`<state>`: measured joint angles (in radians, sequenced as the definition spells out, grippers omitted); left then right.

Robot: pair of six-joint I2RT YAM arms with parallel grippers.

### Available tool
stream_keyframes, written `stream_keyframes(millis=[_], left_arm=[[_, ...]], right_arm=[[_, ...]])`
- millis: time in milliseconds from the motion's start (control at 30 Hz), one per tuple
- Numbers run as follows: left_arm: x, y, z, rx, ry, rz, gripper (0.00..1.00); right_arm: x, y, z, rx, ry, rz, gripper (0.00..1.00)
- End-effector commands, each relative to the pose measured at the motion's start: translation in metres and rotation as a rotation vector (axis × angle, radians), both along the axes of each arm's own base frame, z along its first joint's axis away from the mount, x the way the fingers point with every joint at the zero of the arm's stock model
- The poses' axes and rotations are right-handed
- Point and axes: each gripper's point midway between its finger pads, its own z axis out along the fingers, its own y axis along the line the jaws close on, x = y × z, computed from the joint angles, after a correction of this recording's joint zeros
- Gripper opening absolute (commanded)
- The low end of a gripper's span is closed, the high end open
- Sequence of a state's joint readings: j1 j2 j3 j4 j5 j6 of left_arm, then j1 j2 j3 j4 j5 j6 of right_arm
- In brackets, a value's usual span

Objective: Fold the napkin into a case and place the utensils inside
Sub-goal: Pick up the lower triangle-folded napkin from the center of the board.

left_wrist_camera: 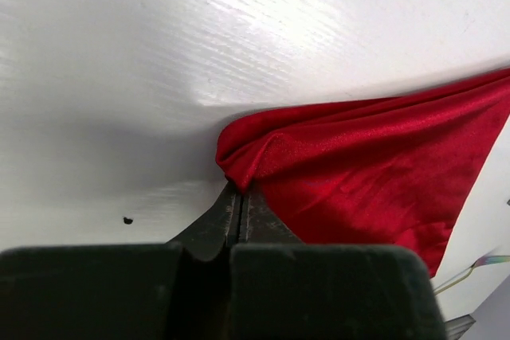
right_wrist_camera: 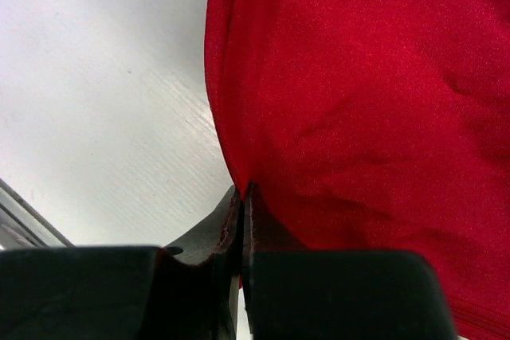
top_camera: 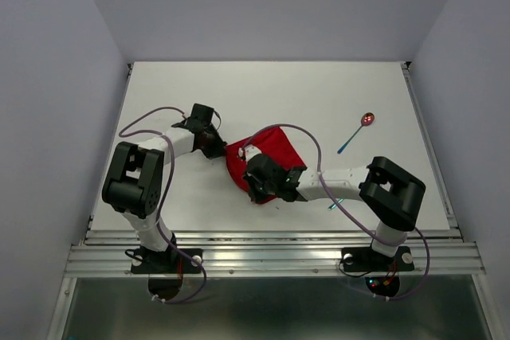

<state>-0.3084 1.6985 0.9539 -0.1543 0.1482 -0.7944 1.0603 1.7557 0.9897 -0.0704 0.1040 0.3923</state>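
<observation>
Left gripper [left_wrist_camera: 239, 191], right gripper [right_wrist_camera: 243, 193] — each pinching a napkin [left_wrist_camera: 358, 157] edge.

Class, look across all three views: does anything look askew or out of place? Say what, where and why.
The napkin lies crumpled and skewed at centre, its edges pinched by the left gripper and right gripper, jaws shut. The spoon lies apart, far right. Nothing spilled or damaged.
</observation>
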Motion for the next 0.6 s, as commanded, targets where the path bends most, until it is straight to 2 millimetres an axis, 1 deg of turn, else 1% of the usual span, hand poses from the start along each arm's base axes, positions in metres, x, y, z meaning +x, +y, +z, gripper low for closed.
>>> stream_keyframes(millis=[0,33,67,100,133,167,200,233,267,300,333,400,433,500,533,567], left_arm=[[0.003,0.004,0.014,0.076,0.017,-0.050,0.00],[0.002,0.006,0.013,0.093,0.032,-0.052,0.00],[0.000,0.010,0.013,0.111,0.048,-0.049,0.00],[-0.004,0.014,0.015,0.137,0.071,-0.044,0.00],[-0.005,0.016,0.016,0.148,0.079,-0.040,0.00],[-0.007,0.018,0.016,0.156,0.091,-0.035,0.00],[-0.010,0.021,0.017,0.167,0.113,-0.020,0.00],[-0.012,0.021,0.017,0.172,0.126,-0.017,0.00],[-0.013,0.022,0.017,0.178,0.138,-0.008,0.00],[-0.014,0.022,0.018,0.181,0.150,-0.002,0.00],[-0.016,0.023,0.021,0.186,0.165,0.007,0.00],[-0.020,0.024,0.021,0.200,0.196,0.014,0.00],[-0.017,0.022,0.024,0.193,0.191,0.025,0.00],[-0.019,0.020,0.027,0.193,0.199,0.029,0.00],[-0.019,0.019,0.026,0.191,0.208,0.035,0.00],[-0.020,0.018,0.026,0.192,0.216,0.035,0.00]], right_arm=[[0.004,0.004,0.019,0.055,-0.033,0.003,0.13],[0.005,0.004,0.021,0.057,-0.038,-0.001,0.25],[0.007,0.004,0.024,0.059,-0.048,-0.008,0.34],[0.008,0.004,0.025,0.056,-0.053,-0.011,0.52],[0.011,0.004,0.029,0.056,-0.067,-0.019,0.57],[0.014,0.007,0.038,0.074,-0.081,-0.019,0.60],[0.016,0.009,0.043,0.080,-0.092,-0.019,0.66],[0.019,0.012,0.047,0.084,-0.107,-0.020,0.69],[0.022,0.014,0.052,0.091,-0.119,-0.022,0.70],[0.026,0.021,0.061,0.107,-0.134,-0.019,0.71],[0.029,0.024,0.065,0.113,-0.144,-0.017,0.74],[0.036,0.034,0.071,0.122,-0.161,-0.020,0.79],[0.039,0.036,0.071,0.121,-0.168,-0.022,0.79],[0.047,0.044,0.073,0.138,-0.191,-0.039,0.82],[0.050,0.045,0.072,0.136,-0.193,-0.049,0.82],[0.055,0.051,0.077,0.164,-0.216,-0.062,0.82]])
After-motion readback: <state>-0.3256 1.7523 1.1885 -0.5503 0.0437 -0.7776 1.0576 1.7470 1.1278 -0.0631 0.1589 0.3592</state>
